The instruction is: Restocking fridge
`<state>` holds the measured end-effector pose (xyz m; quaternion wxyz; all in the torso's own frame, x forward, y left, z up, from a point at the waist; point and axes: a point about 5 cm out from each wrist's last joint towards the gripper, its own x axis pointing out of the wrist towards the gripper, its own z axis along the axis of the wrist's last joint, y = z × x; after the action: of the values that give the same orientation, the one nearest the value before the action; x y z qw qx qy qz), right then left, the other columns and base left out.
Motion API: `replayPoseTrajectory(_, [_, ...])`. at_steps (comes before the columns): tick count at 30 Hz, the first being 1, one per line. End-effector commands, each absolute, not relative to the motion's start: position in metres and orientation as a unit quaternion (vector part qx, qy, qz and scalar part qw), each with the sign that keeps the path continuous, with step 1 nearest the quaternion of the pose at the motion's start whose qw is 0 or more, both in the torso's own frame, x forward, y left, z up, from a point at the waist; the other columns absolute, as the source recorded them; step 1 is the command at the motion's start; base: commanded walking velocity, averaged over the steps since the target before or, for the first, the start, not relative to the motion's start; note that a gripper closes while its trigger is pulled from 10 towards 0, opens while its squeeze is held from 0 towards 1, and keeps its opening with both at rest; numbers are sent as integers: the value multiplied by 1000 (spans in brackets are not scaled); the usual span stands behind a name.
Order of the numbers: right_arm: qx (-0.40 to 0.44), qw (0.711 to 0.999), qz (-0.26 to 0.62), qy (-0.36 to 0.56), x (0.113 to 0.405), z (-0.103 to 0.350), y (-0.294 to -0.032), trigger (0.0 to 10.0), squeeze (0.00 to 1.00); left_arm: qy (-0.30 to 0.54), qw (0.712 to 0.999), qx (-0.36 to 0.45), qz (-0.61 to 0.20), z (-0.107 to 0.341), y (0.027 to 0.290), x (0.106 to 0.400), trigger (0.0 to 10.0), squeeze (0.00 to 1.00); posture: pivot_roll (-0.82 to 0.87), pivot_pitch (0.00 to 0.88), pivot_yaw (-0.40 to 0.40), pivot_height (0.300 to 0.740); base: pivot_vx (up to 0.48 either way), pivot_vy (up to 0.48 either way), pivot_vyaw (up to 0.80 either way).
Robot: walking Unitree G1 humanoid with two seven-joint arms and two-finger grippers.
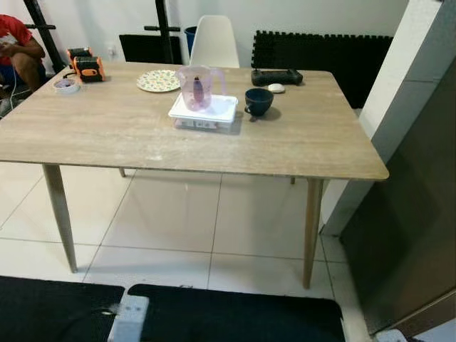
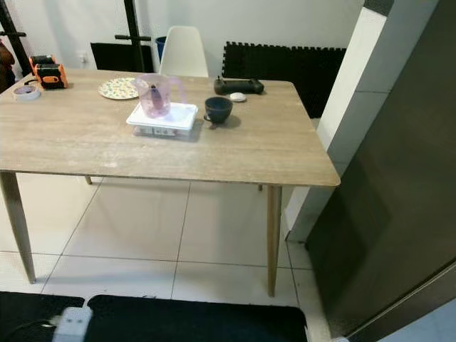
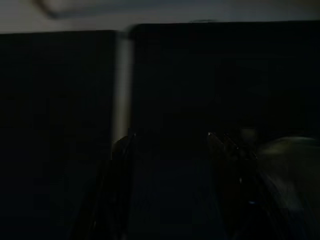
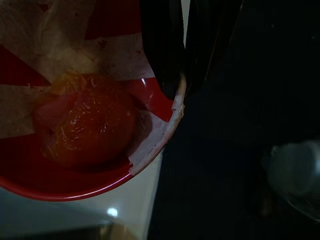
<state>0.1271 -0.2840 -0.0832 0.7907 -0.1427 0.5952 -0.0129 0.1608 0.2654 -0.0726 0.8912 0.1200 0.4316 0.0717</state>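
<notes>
- Bowl, red and white, holds a wrapped tomato; its rim is pinched between the right gripper fingers.
- Left gripper hangs in shadow, fingers apart.
- Table ahead carries a pitcher, cup.

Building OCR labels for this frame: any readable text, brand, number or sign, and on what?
None can be read.
White container under the purple jug: dark marks on its side, too small to read.
Orange and black device: no legible marking.
Patterned plate: pattern only, no words.
</notes>
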Motion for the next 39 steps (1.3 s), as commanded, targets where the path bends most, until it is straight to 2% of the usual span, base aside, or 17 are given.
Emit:
replayPoseTrajectory(1, [-158,787,5,596,131,-84,-278,10000,0,434,881,175,70,-68,276,162,10000,0,-20,34,-51,740,0,0,0])
replayPoseTrajectory(2, [-166,786,17,596,133,-85,-275,10000,0,431,876,195,90,-64,287,164,10000,0,-26,74,-43,740,0,0,0])
replayPoseTrajectory(4, [-175,784,24,595,134,-85,-273,10000,0,430,871,208,113,-60,296,164,10000,0,-24,66,-43,740,0,0,0])
replayPoseTrajectory(5, [-181,782,29,596,134,-85,-272,10000,0,430,864,231,127,-56,306,163,10000,0,-43,11,-36,740,0,0,0])
replayPoseTrajectory(9, [-173,779,17,603,128,-86,-277,10000,0,425,848,282,142,-44,327,164,10000,0,-41,32,-39,740,0,0,0])
replayPoseTrajectory(14, [-170,759,-4,629,106,-89,-287,10000,0,380,835,343,201,-2,374,183,10000,0,-34,5,-7,740,0,0,0])
replayPoseTrajectory(17, [-157,757,-12,634,98,-91,-286,10000,0,345,836,358,233,21,391,194,10000,0,-37,2,-8,740,0,0,0])
replayPoseTrajectory(19, [-152,755,-12,637,94,-93,-283,10000,0,294,855,351,242,38,390,214,10000,0,-35,3,4,740,0,0,0])
replayPoseTrajectory(21, [-148,755,-10,638,92,-95,-280,10000,0,236,877,349,229,50,378,237,10000,0,-37,0,11,740,0,0,0])
replayPoseTrajectory(25, [-145,759,-10,635,94,-95,-278,10000,0,175,896,361,193,61,357,262,10000,0,-30,2,9,740,0,0,0])
replayPoseTrajectory(27, [-143,765,-4,628,98,-95,-274,10000,0,89,923,353,122,76,318,294,10000,0,-34,0,3,740,0,0,0])
replayPoseTrajectory(28, [-143,765,-4,628,98,-95,-274,10000,0,89,923,353,122,76,318,294,10000,0,-34,0,3,740,0,0,0])
replayPoseTrajectory(31, [-144,773,-3,618,105,-94,-274,10000,0,7,945,326,12,87,260,320,10000,0,-38,0,1,740,0,0,0])
replayPoseTrajectory(32, [-144,775,-6,615,106,-93,-275,10000,0,-8,947,321,-17,87,246,323,10000,0,-38,0,1,740,0,0,0])
replayPoseTrajectory(33, [-144,775,-6,615,106,-93,-275,10000,0,-8,947,321,-17,87,246,323,10000,0,-38,0,1,740,0,0,0])
replayPoseTrajectory(38, [-146,777,-6,613,109,-89,-283,10000,0,-92,929,326,-145,86,172,322,10000,0,-49,5,-17,740,0,0,0])
replayPoseTrajectory(39, [-146,777,-6,613,109,-89,-283,10000,0,-92,929,326,-145,86,172,322,10000,0,-49,5,-17,740,0,0,0])
